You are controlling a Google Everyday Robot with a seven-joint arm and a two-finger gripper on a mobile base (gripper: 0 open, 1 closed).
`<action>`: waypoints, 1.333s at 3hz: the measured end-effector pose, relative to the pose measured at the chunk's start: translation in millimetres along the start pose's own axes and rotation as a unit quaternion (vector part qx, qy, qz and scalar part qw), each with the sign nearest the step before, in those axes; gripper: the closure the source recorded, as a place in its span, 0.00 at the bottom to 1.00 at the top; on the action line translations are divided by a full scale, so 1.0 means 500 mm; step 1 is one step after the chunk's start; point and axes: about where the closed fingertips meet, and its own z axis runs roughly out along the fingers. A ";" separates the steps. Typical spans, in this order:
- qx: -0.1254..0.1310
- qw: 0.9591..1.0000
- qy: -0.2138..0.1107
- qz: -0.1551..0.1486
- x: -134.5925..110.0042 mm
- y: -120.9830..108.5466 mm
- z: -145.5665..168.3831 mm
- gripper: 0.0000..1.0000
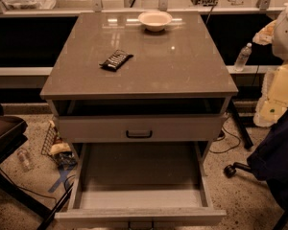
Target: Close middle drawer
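The grey cabinet (139, 66) stands in the middle of the camera view. Its middle drawer (139, 176) is pulled far out toward me. Its plain grey inside is bare. Its low flat front (139, 216) lies at the bottom edge of the view, where a bit of its dark handle (140, 223) shows. Above it sits the drawer with the taller front panel (138, 127) and a dark handle, with a dark gap between it and the cabinet top. My gripper is in view at the right edge.
A white bowl (155, 20) and a dark snack packet (116, 60) lie on the cabinet top. A dark chair (273, 162) stands close on the right and a black stand (5, 133) on the left. A wire basket and litter (57, 145) and a bottle (24, 159) lie on the floor on the left.
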 end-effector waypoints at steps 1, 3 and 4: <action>0.000 1.000 0.000 0.000 0.000 0.000 0.000 0.00; -0.007 0.997 -0.073 0.020 0.076 0.080 0.133 0.00; -0.003 0.992 -0.119 0.029 0.121 0.137 0.226 0.14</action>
